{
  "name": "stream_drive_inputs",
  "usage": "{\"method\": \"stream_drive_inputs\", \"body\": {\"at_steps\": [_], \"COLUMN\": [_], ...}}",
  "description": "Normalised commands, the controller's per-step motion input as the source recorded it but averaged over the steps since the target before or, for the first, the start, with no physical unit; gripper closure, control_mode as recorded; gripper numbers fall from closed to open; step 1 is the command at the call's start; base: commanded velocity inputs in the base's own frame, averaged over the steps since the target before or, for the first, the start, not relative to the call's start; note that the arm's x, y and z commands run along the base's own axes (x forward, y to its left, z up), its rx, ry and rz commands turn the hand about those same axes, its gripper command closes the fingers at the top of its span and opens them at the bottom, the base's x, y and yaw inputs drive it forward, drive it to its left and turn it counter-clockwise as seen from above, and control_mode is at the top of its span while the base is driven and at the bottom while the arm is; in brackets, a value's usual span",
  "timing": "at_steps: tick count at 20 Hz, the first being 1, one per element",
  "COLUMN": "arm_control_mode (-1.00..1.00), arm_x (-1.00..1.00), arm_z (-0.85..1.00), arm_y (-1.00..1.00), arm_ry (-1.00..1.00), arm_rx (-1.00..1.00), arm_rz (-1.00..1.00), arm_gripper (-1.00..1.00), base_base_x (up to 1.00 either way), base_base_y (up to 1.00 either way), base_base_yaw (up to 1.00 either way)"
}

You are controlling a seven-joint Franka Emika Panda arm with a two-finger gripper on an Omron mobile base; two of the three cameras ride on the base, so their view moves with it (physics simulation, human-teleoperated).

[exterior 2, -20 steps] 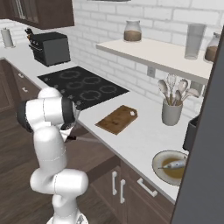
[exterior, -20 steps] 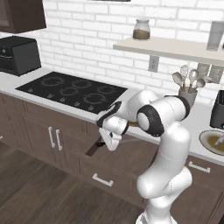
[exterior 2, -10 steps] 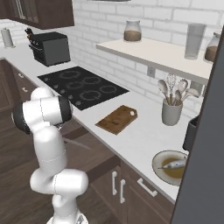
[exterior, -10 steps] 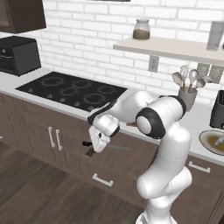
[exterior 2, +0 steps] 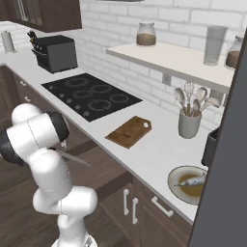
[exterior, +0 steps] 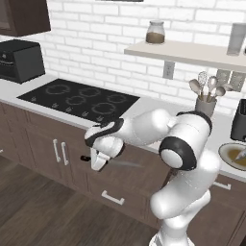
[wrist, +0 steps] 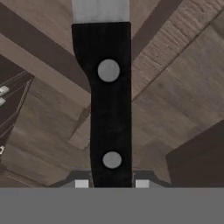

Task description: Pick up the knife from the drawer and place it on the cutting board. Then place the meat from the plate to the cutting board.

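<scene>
My gripper (exterior: 97, 159) hangs in front of the lower cabinets, shut on the knife (exterior: 115, 163). The black handle pokes out to the left and the grey blade points right, roughly level. The hand view looks along the riveted black handle of the knife (wrist: 109, 100), gripped between my fingertips (wrist: 81, 183). Past my arm, the knife blade (exterior 2: 75, 157) sticks out over the pulled-out dark-brown drawer (exterior 2: 103, 166). The cutting board (exterior 2: 129, 131) lies bare on the white counter. The grey-rimmed plate (exterior 2: 174, 189) sits further right with the meat (exterior 2: 192, 181) on it.
A black cooktop (exterior: 79, 100) lies left of the board, and a utensil crock (exterior 2: 189, 123) with whisk and spoons stands behind it. A shelf (exterior: 192, 52) with jars runs above. A dark appliance (exterior: 239, 126) stands by the plate (exterior: 234, 156). Wooden floor (exterior: 43, 216) lies below.
My gripper has swung left and slightly down, away from the counter, carrying the knife. The blade is still lying nearly level.
</scene>
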Motion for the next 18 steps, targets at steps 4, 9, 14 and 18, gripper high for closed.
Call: {"method": "stream_drive_inputs", "body": {"at_steps": [4,9,14,18], "arm_control_mode": [-1.00,-1.00,-1.00,-1.00], "arm_x": [-0.32,-0.09,0.00,0.00], "arm_z": [0.95,1.00,0.99,0.59], "arm_y": [-0.09,-0.31,-0.47,-0.65], "arm_ry": [-0.02,-0.02,-0.05,-0.03], "arm_rx": [-0.16,-0.02,-0.16,-0.22], "arm_rz": [0.00,0.06,0.32,0.48], "arm_gripper": [1.00,1.00,1.00,1.00], "base_base_x": [0.00,0.00,0.00,0.00], "base_base_y": [0.00,0.00,0.00,0.00], "base_base_yaw": [0.00,0.00,0.00,0.00]}}
